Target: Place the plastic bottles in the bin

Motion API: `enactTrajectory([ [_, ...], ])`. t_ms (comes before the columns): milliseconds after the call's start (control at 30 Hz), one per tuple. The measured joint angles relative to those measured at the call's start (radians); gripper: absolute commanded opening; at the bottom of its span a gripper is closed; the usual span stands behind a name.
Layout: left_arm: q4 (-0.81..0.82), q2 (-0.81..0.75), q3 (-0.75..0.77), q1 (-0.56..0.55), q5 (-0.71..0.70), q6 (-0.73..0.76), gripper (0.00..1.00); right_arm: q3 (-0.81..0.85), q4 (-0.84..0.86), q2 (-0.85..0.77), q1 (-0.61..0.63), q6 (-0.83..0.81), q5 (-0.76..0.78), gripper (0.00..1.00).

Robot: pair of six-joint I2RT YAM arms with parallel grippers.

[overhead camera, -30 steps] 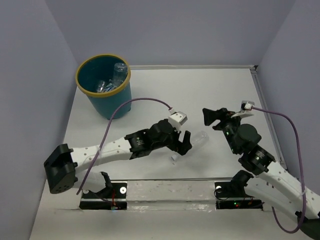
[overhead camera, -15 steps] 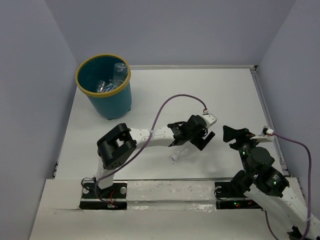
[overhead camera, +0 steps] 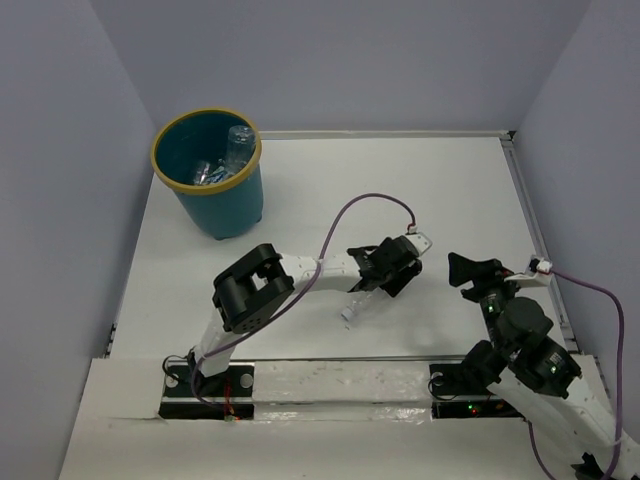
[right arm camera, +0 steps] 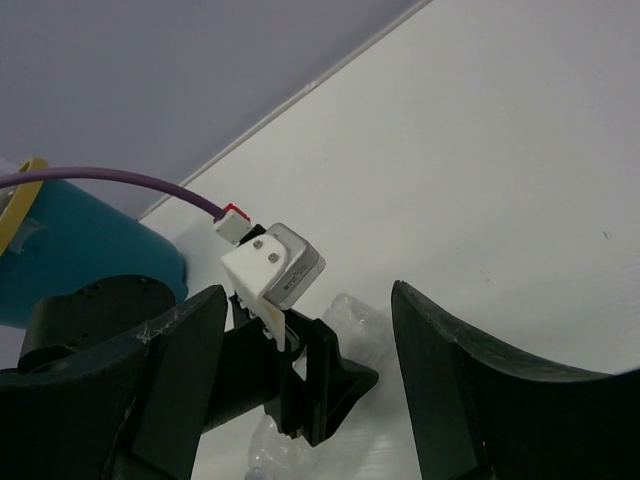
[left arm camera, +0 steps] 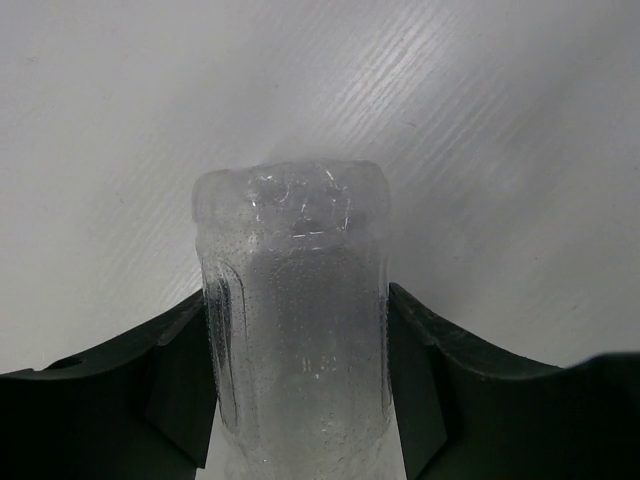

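Clamping the clear bottle [left arm camera: 292,300] in the left end effector [overhead camera: 392,272]
Pinning it on the tabletop [overhead camera: 450,180], lengthwise along the fingers [left arm camera: 170,390], eyeing the bin [overhead camera: 232,205] way off back-left; leaving the right end effector [overhead camera: 468,268] gaping, empty.

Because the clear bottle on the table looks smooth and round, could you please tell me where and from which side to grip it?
Take the clear bottle across its body, one finger on each long side, coming from above along its length. It lies on its side, so both walls are free; the left tool straddles it that way.
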Motion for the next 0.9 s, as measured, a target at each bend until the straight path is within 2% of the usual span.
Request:
enactTrajectory([
  [67,-0.001,-0.013,-0.006,0.0,-0.014,-0.002,0.6,0.003,0.0,-0.01,0.0,0.0,-0.008,0.72],
  [200,-0.024,-0.141,-0.063,0.008,-0.036,-0.01,0.59,0.013,0.001,-0.025,0.0,0.0,-0.031,0.71],
  [300,-0.022,-0.32,-0.081,0.026,-0.054,-0.02,0.56,0.019,0.003,-0.025,0.0,0.0,-0.054,0.71],
  [500,0.054,-0.705,-0.089,0.105,-0.105,-0.061,0.54,0.02,0.013,0.04,0.0,0.017,-0.122,0.72],
  [633,0.075,-0.885,-0.089,0.23,-0.141,-0.091,0.54,-0.001,0.055,0.106,0.0,0.039,-0.184,0.71],
  [733,0.074,-0.989,-0.081,0.364,-0.2,-0.098,0.54,-0.033,0.112,0.141,0.0,0.049,-0.233,0.71],
  [900,0.066,-1.021,0.008,0.531,-0.252,-0.087,0.55,-0.039,0.2,0.254,0.0,0.046,-0.296,0.71],
])
